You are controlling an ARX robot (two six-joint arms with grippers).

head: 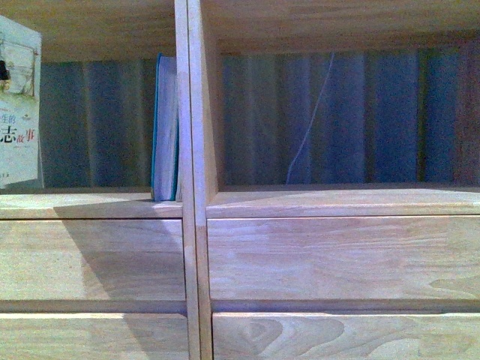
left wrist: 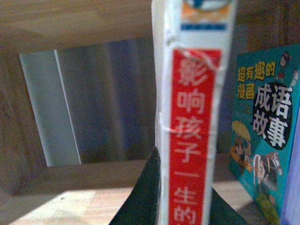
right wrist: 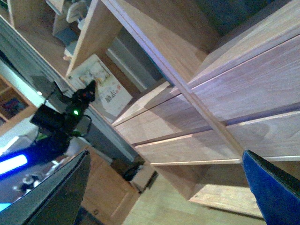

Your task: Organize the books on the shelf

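The light-wood shelf (head: 195, 150) fills the front view. The teal-covered book (head: 165, 127) stands upright in the left compartment against the centre divider. The thin white paperback (head: 19, 105) is upright at the far left of that compartment. In the left wrist view my left gripper (left wrist: 185, 187) is shut on the paperback's red-white spine (left wrist: 194, 117), with the teal book's cover (left wrist: 265, 136) close beside it. My right gripper (right wrist: 164, 197) is open and empty, away from the shelf (right wrist: 225, 93) by the drawer fronts. The right wrist view also shows my left arm (right wrist: 65, 112) holding the paperback (right wrist: 101, 84).
A blue-grey curtain (head: 360, 112) and a thin white cord (head: 311, 120) show behind the right compartment. Drawer fronts (head: 337, 255) lie below the compartments. A darker wooden cabinet (right wrist: 108, 192) stands on the floor (right wrist: 159, 206) beside the shelf.
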